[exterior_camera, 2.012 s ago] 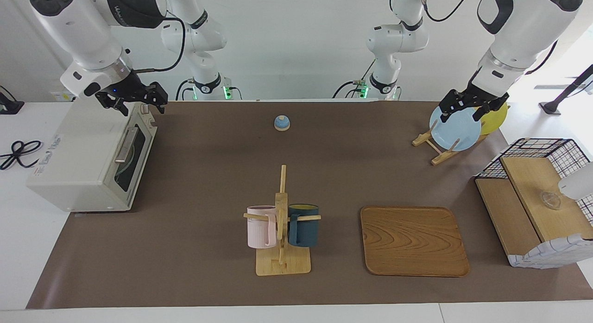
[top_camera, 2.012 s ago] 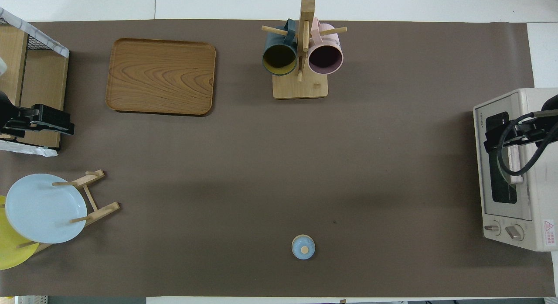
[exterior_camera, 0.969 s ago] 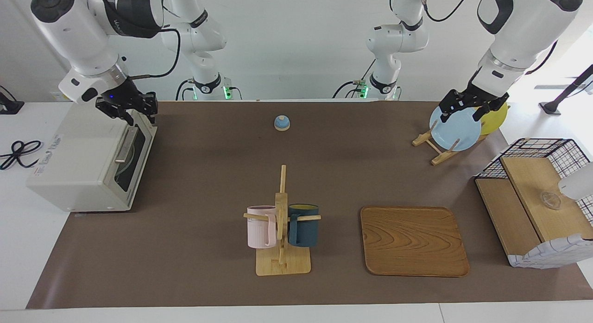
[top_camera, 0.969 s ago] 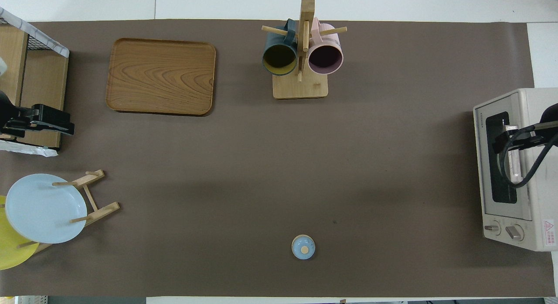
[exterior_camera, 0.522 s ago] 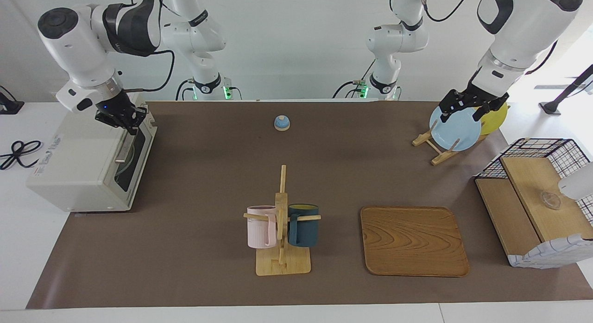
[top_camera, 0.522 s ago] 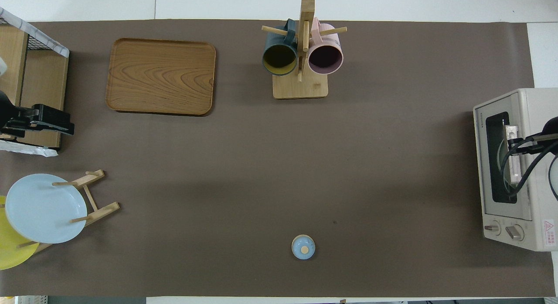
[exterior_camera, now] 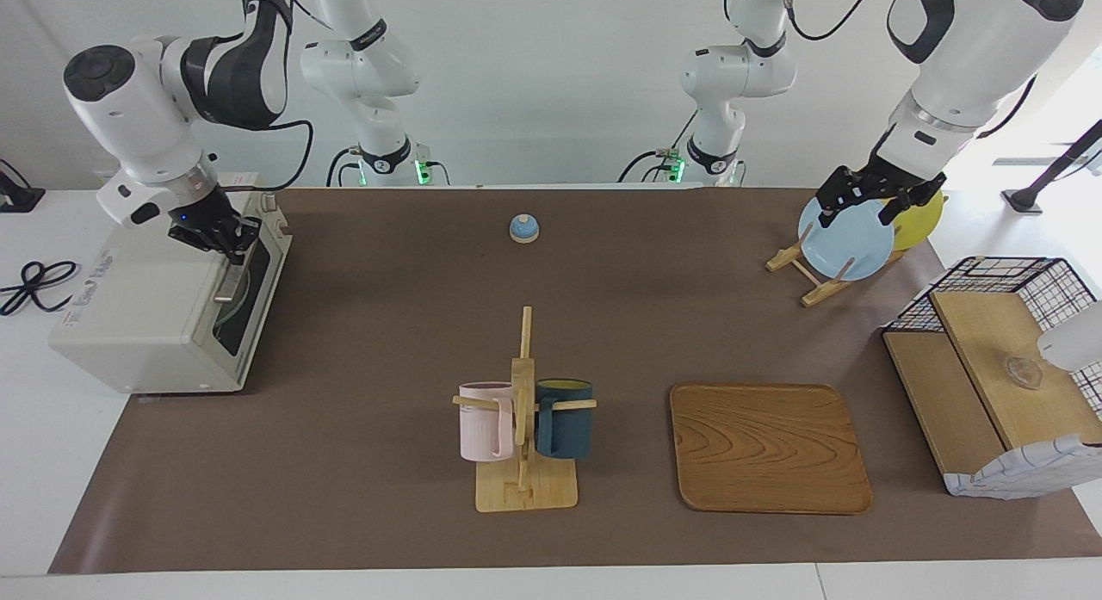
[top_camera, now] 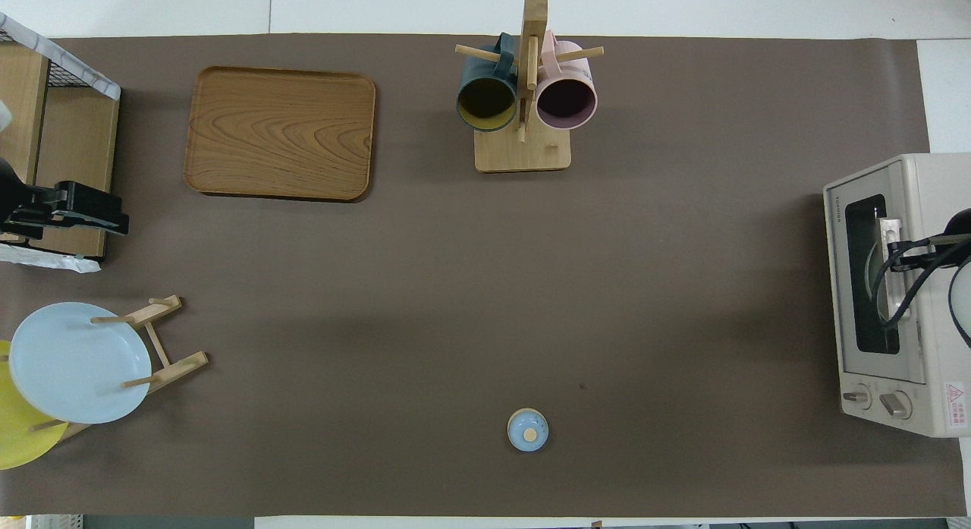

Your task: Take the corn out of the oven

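The off-white oven [exterior_camera: 146,299] [top_camera: 922,210] stands at the right arm's end of the table with its dark glass door closed. My right gripper [exterior_camera: 231,245] [top_camera: 901,250] is low at the upper end of the door's silver bar handle [exterior_camera: 226,283] [top_camera: 895,297], shut on it. The corn is hidden; only a faint round shape shows through the glass. My left gripper [exterior_camera: 865,206] [top_camera: 80,214] hangs open near the plate rack and holds nothing.
A mug tree [exterior_camera: 523,411] carries a pink and a dark blue mug. A wooden tray [exterior_camera: 769,448] lies beside it. A small blue dome [exterior_camera: 523,228] sits near the robots. A light blue plate [exterior_camera: 848,243], a yellow plate [exterior_camera: 921,221] and a wire basket [exterior_camera: 999,277] stand at the left arm's end.
My right gripper has come down from above the oven's top corner onto the door handle and closed there. The left arm has not moved.
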Controlling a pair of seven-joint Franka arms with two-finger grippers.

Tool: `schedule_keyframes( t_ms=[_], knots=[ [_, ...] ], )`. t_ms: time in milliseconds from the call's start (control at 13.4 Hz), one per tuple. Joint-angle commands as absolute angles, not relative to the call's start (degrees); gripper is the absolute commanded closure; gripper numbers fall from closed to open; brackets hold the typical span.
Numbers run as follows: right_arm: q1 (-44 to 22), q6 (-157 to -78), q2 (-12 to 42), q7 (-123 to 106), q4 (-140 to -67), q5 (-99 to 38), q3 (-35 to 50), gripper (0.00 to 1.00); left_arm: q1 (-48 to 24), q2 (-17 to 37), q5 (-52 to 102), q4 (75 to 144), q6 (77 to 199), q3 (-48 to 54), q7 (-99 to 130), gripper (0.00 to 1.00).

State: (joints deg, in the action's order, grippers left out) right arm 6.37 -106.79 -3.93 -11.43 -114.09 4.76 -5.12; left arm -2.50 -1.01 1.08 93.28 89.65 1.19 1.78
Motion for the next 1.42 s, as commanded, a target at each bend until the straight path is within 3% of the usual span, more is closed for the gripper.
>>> schedule_keyframes(
  t_ms=[0, 671, 1341],
  knots=[
    [7.47, -107.93, -3.87, -12.22, -115.22, 5.36, -4.83, 1.0, -2.11, -1.49, -0.09, 94.04, 90.0, 1.41, 1.76, 0.0],
    [8.44, -108.72, -3.96, -12.13, -117.86, 4.4, -4.75, 1.0, -2.28, -1.49, -0.09, 94.04, 90.0, 1.41, 1.85, 0.0],
    [4.66, -110.03, -2.99, -8.79, -118.04, 2.55, -4.22, 1.0, -2.11, -1.49, -0.09, 94.04, 89.74, 1.41, 1.85, 0.0]
  ],
)
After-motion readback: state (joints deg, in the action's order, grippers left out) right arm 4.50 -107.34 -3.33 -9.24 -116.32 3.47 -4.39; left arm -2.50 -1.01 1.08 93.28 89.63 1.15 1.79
